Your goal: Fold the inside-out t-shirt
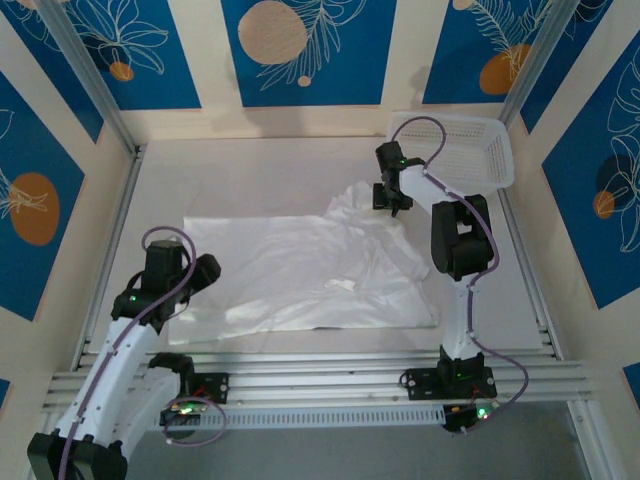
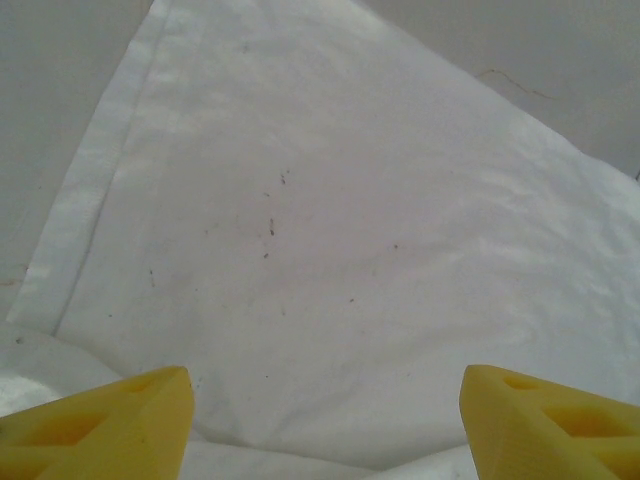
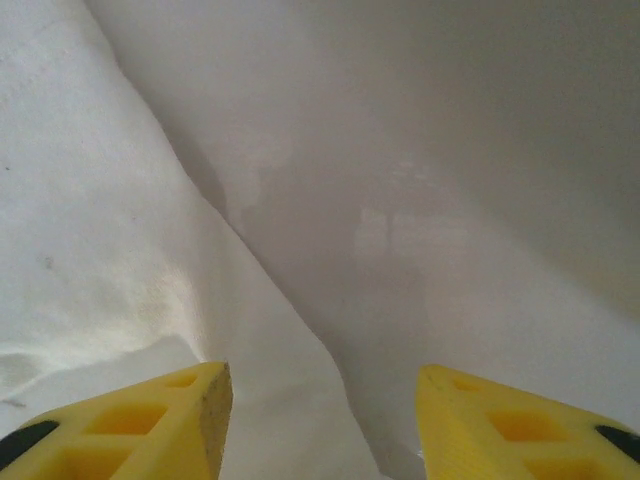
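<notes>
The inside-out t-shirt lies spread flat and white across the middle of the table, bunched into a rumpled heap at its far right corner. My left gripper hovers at the shirt's left edge. In the left wrist view it stands open, with smooth cloth and a hemmed edge beneath it and nothing between the fingers. My right gripper is over the bunched corner. In the right wrist view it is open, and a loose edge of the cloth runs under the gap between the yellow fingers.
A white mesh basket sits tilted at the back right, just behind the right arm. Bare table lies beyond the shirt, and metal rails run along the near edge. Walls close in on the left, right and far sides.
</notes>
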Controlling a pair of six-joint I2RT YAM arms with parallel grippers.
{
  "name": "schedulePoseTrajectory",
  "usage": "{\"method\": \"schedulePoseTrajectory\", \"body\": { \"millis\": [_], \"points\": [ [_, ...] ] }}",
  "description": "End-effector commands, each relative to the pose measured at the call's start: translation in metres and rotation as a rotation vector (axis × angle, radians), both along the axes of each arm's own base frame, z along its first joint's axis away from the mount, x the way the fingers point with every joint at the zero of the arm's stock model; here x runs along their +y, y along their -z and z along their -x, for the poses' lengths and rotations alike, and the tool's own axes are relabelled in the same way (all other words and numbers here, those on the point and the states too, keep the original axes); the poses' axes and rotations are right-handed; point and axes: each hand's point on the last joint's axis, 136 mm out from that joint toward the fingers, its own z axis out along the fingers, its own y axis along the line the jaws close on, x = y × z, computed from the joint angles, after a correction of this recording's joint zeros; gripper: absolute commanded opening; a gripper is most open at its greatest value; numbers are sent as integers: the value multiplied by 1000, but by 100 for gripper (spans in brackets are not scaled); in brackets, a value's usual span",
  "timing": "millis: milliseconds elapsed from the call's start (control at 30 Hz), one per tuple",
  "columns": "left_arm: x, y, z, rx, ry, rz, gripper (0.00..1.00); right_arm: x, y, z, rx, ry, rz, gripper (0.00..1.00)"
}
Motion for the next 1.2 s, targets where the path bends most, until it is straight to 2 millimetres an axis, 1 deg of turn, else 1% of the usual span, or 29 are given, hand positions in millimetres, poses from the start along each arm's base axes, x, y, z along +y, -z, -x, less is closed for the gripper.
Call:
{"method": "schedulePoseTrajectory", "body": {
  "millis": [0, 100, 200, 233, 300, 400, 467, 533, 633, 700, 900, 1067, 1133, 1167],
  "points": [
    [-2, -3, 2, -2, 21, -8, 71, -3, 5, 15, 30, -43, 83, 46],
    [-2, -1, 2, -4, 22, -11, 71, 2, -23, 10, -86, -56, 112, 43],
    [-3, 2, 3, 3, 28, -10, 71, -1, -49, 11, -193, 9, 90, 42],
    [-2, 2, 3, 3, 27, -10, 71, -4, -55, 14, -229, 55, 63, 42],
    [-3, 3, 3, 1, 25, -7, 71, -11, -58, 23, -284, 157, -4, 42],
    [-4, 3, 3, -5, 27, 1, 71, -26, -47, 36, -302, 327, -152, 45],
    [-5, 3, 3, -5, 36, 3, 71, -28, -36, 36, -276, 369, -234, 46],
    [-5, 4, 3, -1, 48, -5, 71, -24, -25, 33, -223, 368, -262, 47],
    [-5, 5, 4, 3, 52, -12, 71, -10, -12, 30, -165, 320, -279, 53],
    [-5, 6, 4, 4, 50, -8, 71, -5, -3, 31, -149, 307, -275, 54],
    [-6, 9, 7, 5, 43, 7, 71, -3, 22, 40, -120, 336, -229, 52],
    [-6, 9, 8, 5, 46, 9, 71, 0, 33, 41, -101, 312, -207, 48],
    [-6, 8, 8, 3, 45, 6, 71, 2, 33, 40, -104, 304, -205, 51],
    [-6, 9, 9, 6, 46, 5, 71, 2, 32, 38, -105, 299, -201, 55]
  ]
}}
